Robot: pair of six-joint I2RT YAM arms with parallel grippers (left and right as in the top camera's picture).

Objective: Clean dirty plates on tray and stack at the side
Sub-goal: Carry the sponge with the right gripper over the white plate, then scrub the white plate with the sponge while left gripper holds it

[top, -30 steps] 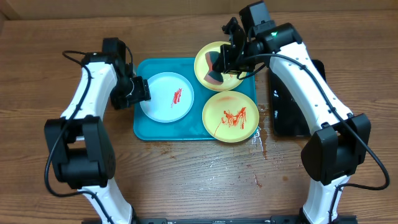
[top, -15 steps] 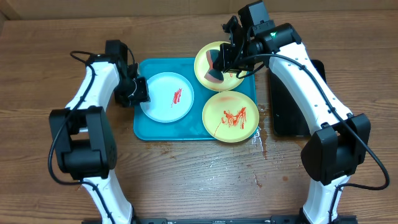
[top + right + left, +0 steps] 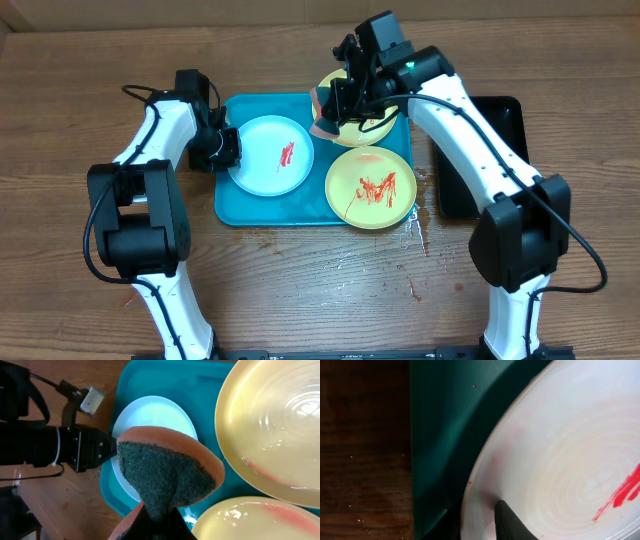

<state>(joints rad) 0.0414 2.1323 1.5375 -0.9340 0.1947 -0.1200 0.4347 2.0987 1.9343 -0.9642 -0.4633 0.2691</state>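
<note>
On the teal tray (image 3: 238,205) lie a pale blue plate (image 3: 262,160) with a red smear, a near yellow-green plate (image 3: 370,187) with red-orange sauce, and a far yellow-green plate (image 3: 368,118) that still has a red smear. My left gripper (image 3: 224,148) is at the blue plate's left rim. One dark finger (image 3: 512,522) lies on top of that rim (image 3: 485,485); the other shows just outside it. My right gripper (image 3: 160,517) is shut on an orange sponge (image 3: 170,472) with a dark scrub face. It hangs over the tray between the far yellow-green plate (image 3: 280,425) and the blue plate (image 3: 160,410).
A narrow black tray (image 3: 497,120) lies right of the teal tray, partly under the right arm. Wet spots and small sauce marks (image 3: 420,232) dot the wooden table near the tray's front right corner.
The right gripper has carried the sponge left, off the far yellow-green plate toward the blue plate. The left gripper's jaws have closed at the blue plate's left rim.
</note>
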